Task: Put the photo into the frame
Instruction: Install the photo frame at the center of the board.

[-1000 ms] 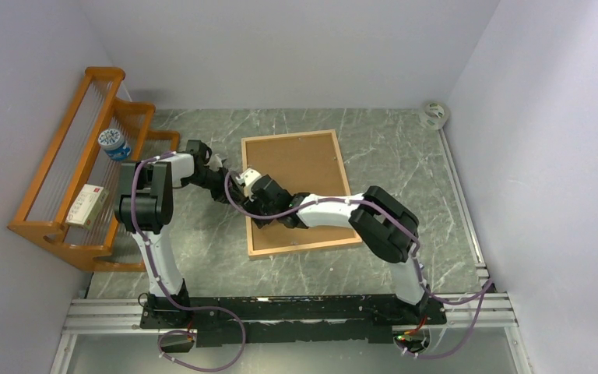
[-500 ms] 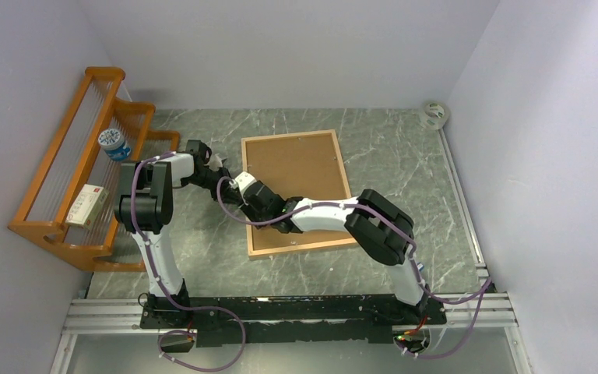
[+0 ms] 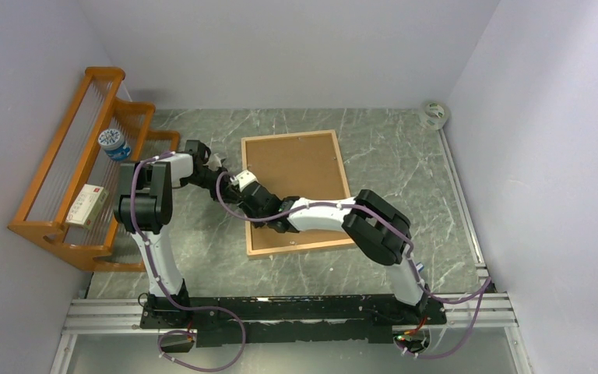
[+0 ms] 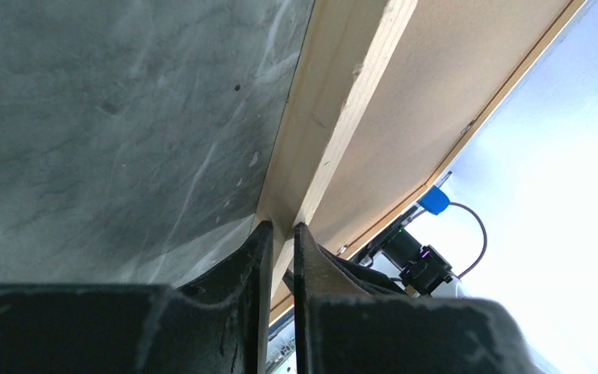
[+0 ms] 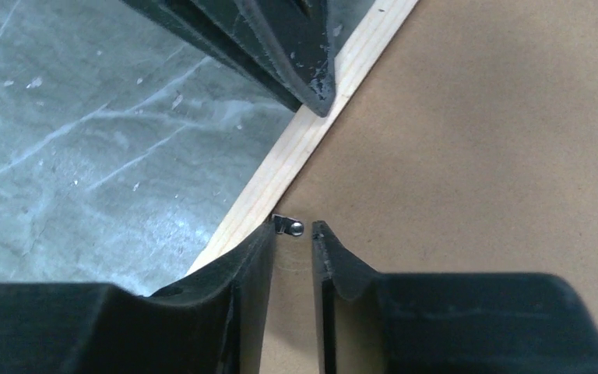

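Observation:
The frame (image 3: 311, 244) lies on the table with a brown backing board (image 3: 296, 167) filling it. The photo is hidden. My left gripper (image 3: 232, 176) is at the frame's left rail; in the left wrist view its jaws (image 4: 282, 227) are shut on the light-wood rail (image 4: 335, 101). My right gripper (image 3: 246, 187) reaches across the board to the same rail. Its jaws (image 5: 293, 226) stand narrowly open, and a small metal tab (image 5: 288, 225) sits between the tips against the left finger. The left gripper's fingers (image 5: 280, 47) show just beyond.
An orange wooden rack (image 3: 70, 171) stands at the left wall, holding a round can (image 3: 114, 143) and a small box (image 3: 87, 204). A roll of tape (image 3: 434, 114) lies in the far right corner. Walls close in on three sides.
The right gripper has stayed at the frame's left rail and its jaws have narrowed around the metal tab. The left arm has stayed put.

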Controlling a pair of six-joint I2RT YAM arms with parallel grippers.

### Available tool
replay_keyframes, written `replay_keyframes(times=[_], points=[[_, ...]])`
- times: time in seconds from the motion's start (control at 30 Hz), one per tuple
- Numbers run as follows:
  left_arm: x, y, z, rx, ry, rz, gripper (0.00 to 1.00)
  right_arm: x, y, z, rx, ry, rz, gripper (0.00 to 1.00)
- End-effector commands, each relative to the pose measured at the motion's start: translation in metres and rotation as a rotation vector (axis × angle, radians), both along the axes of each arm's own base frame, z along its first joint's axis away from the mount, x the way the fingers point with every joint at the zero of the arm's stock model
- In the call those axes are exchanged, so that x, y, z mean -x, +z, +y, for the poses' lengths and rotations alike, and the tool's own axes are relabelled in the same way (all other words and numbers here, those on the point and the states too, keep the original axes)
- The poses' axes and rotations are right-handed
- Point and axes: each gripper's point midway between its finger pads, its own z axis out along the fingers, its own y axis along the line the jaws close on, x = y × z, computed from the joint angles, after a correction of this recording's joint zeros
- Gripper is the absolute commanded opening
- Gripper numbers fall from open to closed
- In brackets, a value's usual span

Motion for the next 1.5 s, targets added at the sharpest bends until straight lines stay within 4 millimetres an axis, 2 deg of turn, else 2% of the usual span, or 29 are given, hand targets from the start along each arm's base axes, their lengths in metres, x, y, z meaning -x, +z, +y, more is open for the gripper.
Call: replay_keyframes(times=[0.0, 0.13, 0.23, 0.37, 0.47, 0.53, 0.6, 0.63, 0.7, 0.77, 0.9, 1.0, 1.07, 1.2, 1.33, 1.47], points=[[0.042, -0.042, 0.015, -0.142, -0.025, 0.159, 0.14, -0.015, -0.045, -0.006, 0.049, -0.131, 0.056, 0.33], [0.043, -0.044, 0.015, -0.145, -0.021, 0.166, 0.13, -0.023, -0.046, -0.019, 0.098, -0.209, 0.046, 0.40], [0.042, -0.043, 0.015, -0.145, -0.020, 0.164, 0.13, -0.021, -0.026, -0.013, 0.025, -0.194, 0.055, 0.44], [0.036, -0.036, 0.013, -0.134, -0.020, 0.137, 0.14, -0.018, 0.024, -0.003, -0.144, -0.154, 0.088, 0.54], [0.029, -0.027, 0.010, -0.111, -0.022, 0.102, 0.19, -0.019, 0.064, -0.005, -0.292, -0.144, 0.110, 0.62], [0.024, -0.018, 0.007, -0.087, -0.023, 0.074, 0.25, -0.022, 0.089, -0.012, -0.359, -0.169, 0.117, 0.63], [0.019, -0.010, 0.005, -0.072, -0.021, 0.044, 0.33, -0.025, 0.108, -0.030, -0.391, -0.229, 0.120, 0.64], [0.018, -0.008, 0.004, -0.067, -0.020, 0.036, 0.36, -0.024, 0.110, -0.040, -0.392, -0.263, 0.132, 0.65], [0.017, -0.004, 0.003, -0.055, -0.018, 0.025, 0.40, -0.020, 0.111, -0.065, -0.377, -0.343, 0.152, 0.66], [0.019, -0.002, 0.001, -0.040, -0.017, 0.023, 0.41, -0.014, 0.104, -0.093, -0.342, -0.453, 0.189, 0.67], [0.027, -0.002, -0.002, -0.016, -0.007, 0.031, 0.39, 0.012, 0.072, -0.152, -0.187, -0.640, 0.313, 0.71], [0.032, -0.005, 0.000, -0.032, 0.001, 0.044, 0.34, 0.034, 0.056, -0.174, -0.086, -0.670, 0.379, 0.73], [0.036, -0.007, 0.002, -0.044, 0.005, 0.051, 0.32, 0.045, 0.051, -0.179, -0.042, -0.687, 0.423, 0.73], [0.044, -0.011, 0.003, -0.053, 0.006, 0.072, 0.29, 0.057, 0.039, -0.177, 0.041, -0.706, 0.478, 0.73], [0.049, -0.015, 0.004, -0.056, 0.004, 0.088, 0.28, 0.060, 0.029, -0.155, 0.096, -0.619, 0.468, 0.62], [0.052, -0.018, 0.004, -0.057, -0.001, 0.099, 0.29, 0.060, 0.025, -0.140, 0.205, -0.578, 0.433, 0.63]])
